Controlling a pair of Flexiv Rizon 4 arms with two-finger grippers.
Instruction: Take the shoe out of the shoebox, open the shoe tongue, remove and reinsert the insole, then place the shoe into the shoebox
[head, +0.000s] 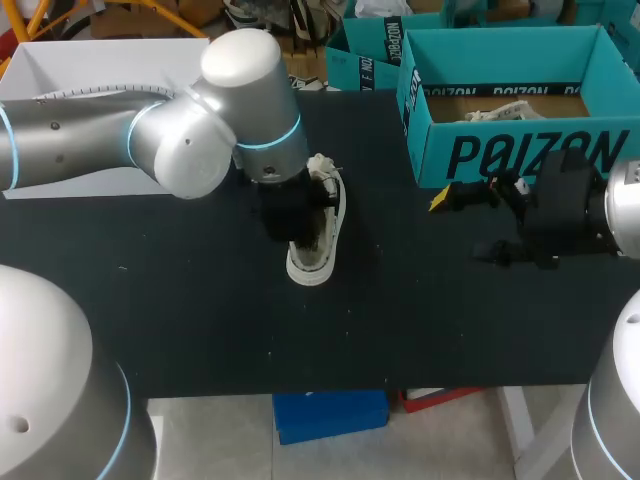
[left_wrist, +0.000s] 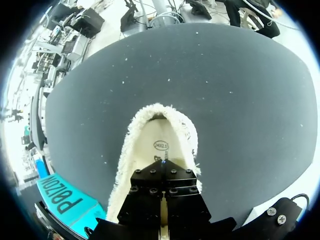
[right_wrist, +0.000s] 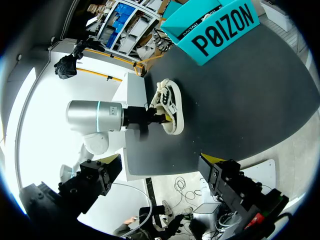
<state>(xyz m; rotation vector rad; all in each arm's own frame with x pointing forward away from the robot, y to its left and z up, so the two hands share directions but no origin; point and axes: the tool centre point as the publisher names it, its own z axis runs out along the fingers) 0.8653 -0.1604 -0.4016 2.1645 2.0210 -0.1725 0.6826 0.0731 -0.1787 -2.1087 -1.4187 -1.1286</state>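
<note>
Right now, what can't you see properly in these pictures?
- Left gripper: in the left wrist view its own black body covers its end. In the head view the left arm hides it.
- Shoe: in the head view the left arm covers part of its middle.
- Insole: in the left wrist view the gripper hides its near part.
- Shoebox: in the head view the white thing inside is too small to name.

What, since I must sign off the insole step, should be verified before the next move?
1. The shoe is out of the shoebox, upright on the table: ok.
2. The left end effector is at the shoe's opening: ok.
3. The insole is visible inside the shoe: ok.
4. A hold on the insole: cannot tell.
5. The right end effector is open, empty and apart from the shoe: ok.
6. The shoebox is open on top: ok.
</note>
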